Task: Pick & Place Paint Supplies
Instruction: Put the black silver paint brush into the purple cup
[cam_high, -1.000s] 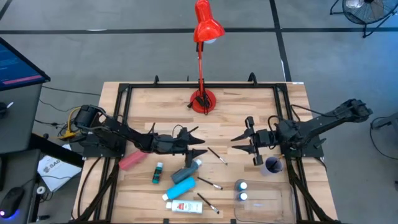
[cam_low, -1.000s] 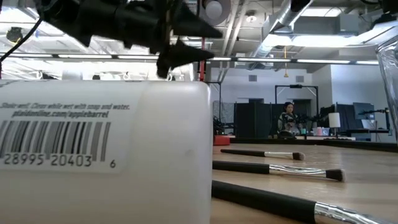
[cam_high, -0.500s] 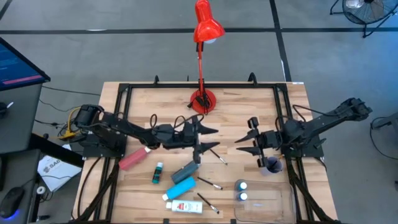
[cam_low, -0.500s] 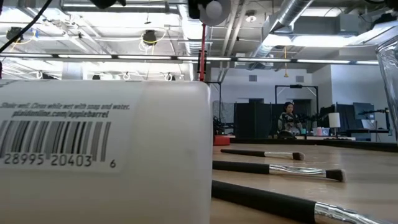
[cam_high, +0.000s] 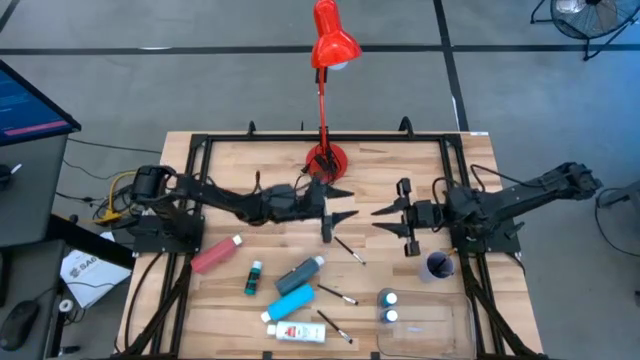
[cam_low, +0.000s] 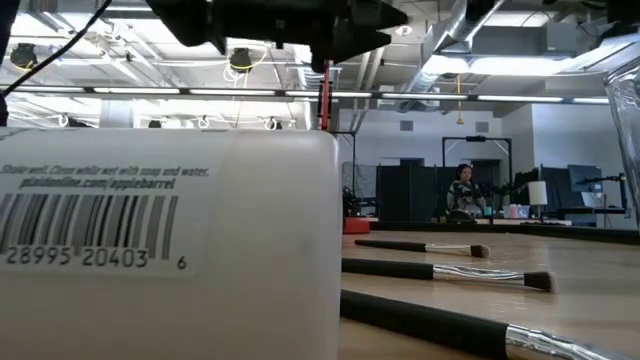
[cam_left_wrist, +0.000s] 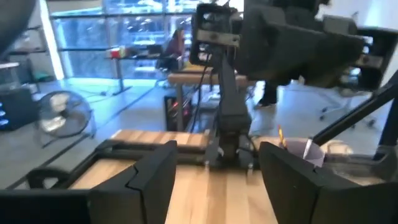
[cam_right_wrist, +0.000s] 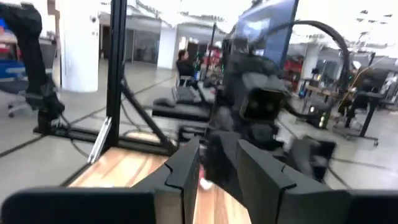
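We see the left end effector (cam_high: 335, 202) and right end effector (cam_high: 388, 217), both spread open and empty, facing each other mid-worktop (cam_high: 400, 165), paintbrushes (cam_high: 348, 248) beneath.

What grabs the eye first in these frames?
The red desk lamp at the table's far edge stands out first. Next, the two dark arms face each other mid-table: the left gripper and right gripper, both open and empty. Nearer the front edge lies a scatter of paint bottles, including a blue one, among thin brushes.
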